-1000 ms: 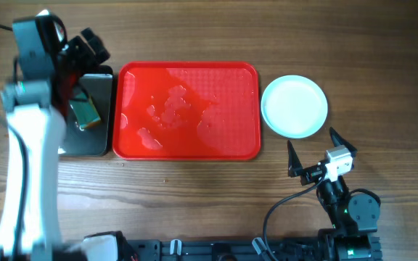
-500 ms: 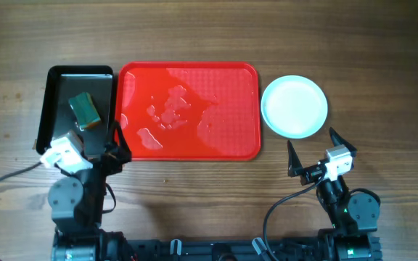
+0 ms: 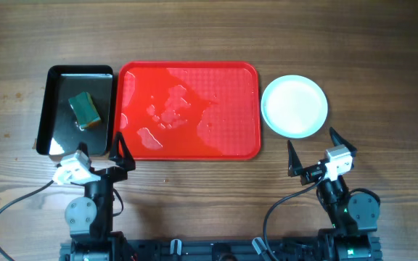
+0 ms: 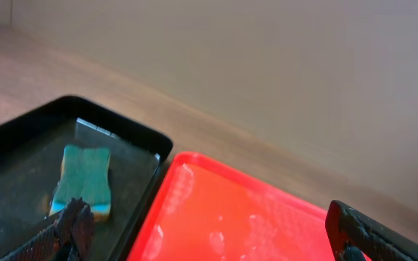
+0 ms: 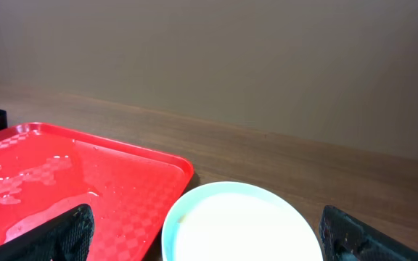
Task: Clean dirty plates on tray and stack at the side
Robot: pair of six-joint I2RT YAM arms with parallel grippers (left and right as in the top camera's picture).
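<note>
The red tray (image 3: 187,110) lies mid-table with wet patches on it and no plates. White plates with a mint rim (image 3: 294,106) sit on the table just right of the tray; from above they look like one plate and look clean. My left gripper (image 3: 100,147) is open and empty at the tray's front left corner; the left wrist view (image 4: 210,230) shows the tray (image 4: 238,217) between its fingers. My right gripper (image 3: 313,143) is open and empty just in front of the plates; the right wrist view (image 5: 205,235) shows the plates (image 5: 242,225) between its fingers.
A black tray (image 3: 55,109) stands left of the red tray and holds a green sponge (image 3: 84,110); both also show in the left wrist view, the sponge (image 4: 84,180) inside the black tray (image 4: 20,145). Bare wood lies behind and in front of the trays.
My left arm has come down from over the black tray and drawn back to the table's front, with its gripper open. The right arm, the plates and the trays have not moved.
</note>
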